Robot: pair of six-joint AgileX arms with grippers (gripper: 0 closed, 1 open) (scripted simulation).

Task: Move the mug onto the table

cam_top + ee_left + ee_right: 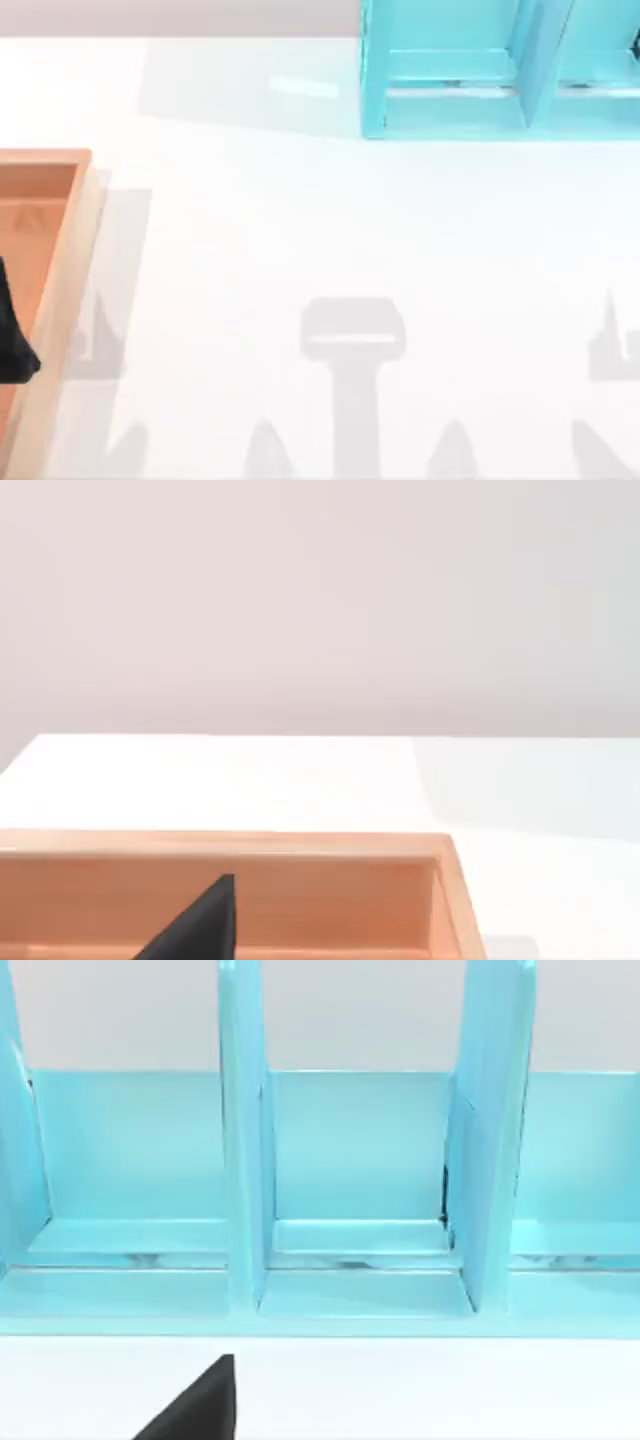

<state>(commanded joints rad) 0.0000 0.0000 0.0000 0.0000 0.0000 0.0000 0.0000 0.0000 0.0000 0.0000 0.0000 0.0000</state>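
A turquoise shelf unit (pixel 500 70) stands at the far right edge of the white tabletop (pixel 300 230). Behind it is a plain pale wall (pixel 320 600). Soft grey shadows lie near the front edge.

A black tip of the left gripper (pixel 200 925) is seen over the wooden tray (pixel 300 845); white desk (pixel 250 780) beyond.

Bright, even light; soft grey arm shadows fall on the table (pixel 300 230), all slightly blurred.
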